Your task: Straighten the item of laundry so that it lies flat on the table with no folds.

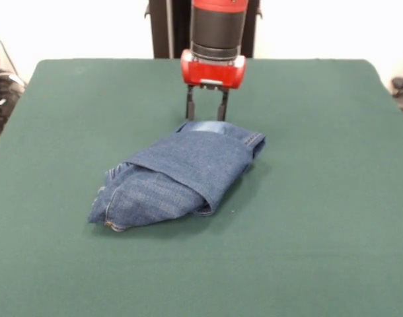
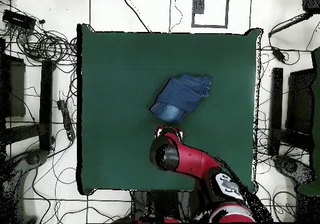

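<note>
We log the jeans (image 1: 178,175) (image 2: 181,96) bundled mid-surface (image 1: 320,231) (image 2: 112,77), long axis diagonal in the front view, near-left to far-right. Gripper (image 1: 205,111) (image 2: 169,131) at their far edge, jaws apart, gripping nothing.

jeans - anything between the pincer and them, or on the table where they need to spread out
Nothing visible. The pincer, fingers apart, hangs right at the far edge of the bundled jeans with nothing between. The green table around the jeans shows only bare cloth on every side.
</note>
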Motion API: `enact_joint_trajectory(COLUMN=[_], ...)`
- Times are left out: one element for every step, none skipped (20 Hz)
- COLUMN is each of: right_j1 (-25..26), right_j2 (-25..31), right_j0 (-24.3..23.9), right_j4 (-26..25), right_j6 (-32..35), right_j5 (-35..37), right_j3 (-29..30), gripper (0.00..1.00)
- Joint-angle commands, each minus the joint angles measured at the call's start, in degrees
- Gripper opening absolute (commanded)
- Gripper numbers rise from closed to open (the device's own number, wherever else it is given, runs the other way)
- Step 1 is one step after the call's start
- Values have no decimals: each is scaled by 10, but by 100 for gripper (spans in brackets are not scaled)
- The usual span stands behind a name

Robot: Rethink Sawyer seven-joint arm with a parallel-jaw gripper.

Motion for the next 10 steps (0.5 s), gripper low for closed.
enact_joint_trajectory(right_j1=[-17,-20,-22,-24,-26,-30,-34,-39,-43,-53], right_j2=[60,56,54,52,52,53,52,52,52,50], right_j0=[-57,-51,-48,-46,-47,-48,-49,-50,-52,-53], right_j4=[-40,-37,-38,-39,-40,-40,-41,-41,-41,-41], right_j6=[80,84,85,86,87,85,83,81,79,75], right_j5=[22,22,23,25,28,35,42,48,55,66], right_j3=[31,33,34,34,34,32,31,30,27,22], gripper=[100,100,100,100,100,100,100,100,100,100])
